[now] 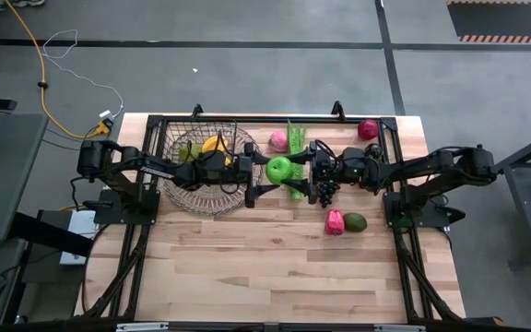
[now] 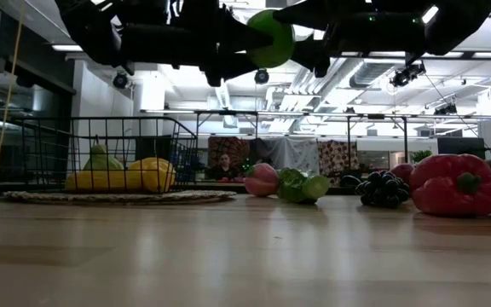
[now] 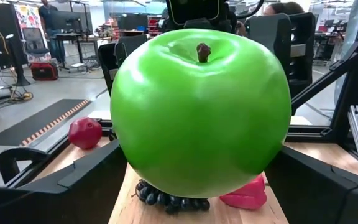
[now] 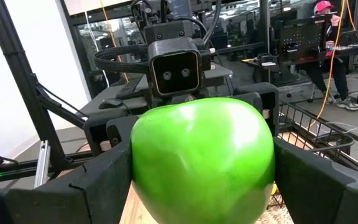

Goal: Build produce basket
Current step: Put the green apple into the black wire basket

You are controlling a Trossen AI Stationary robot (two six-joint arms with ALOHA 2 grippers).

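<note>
No text, label, brand, number or sign can be read anywhere.

Open tabletop (image 1: 275, 267) toward the near edge; black wire basket (image 1: 201, 152), grapes (image 1: 325, 192), red pepper (image 1: 335, 222) crowding the far half.

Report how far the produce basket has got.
Done: bananas and a green pear lie in the wire basket. In hand: a green apple held in the air between the left hand and the right hand, both gripping it. Left: grapes, red pepper, peach, avocado on the table.
</note>
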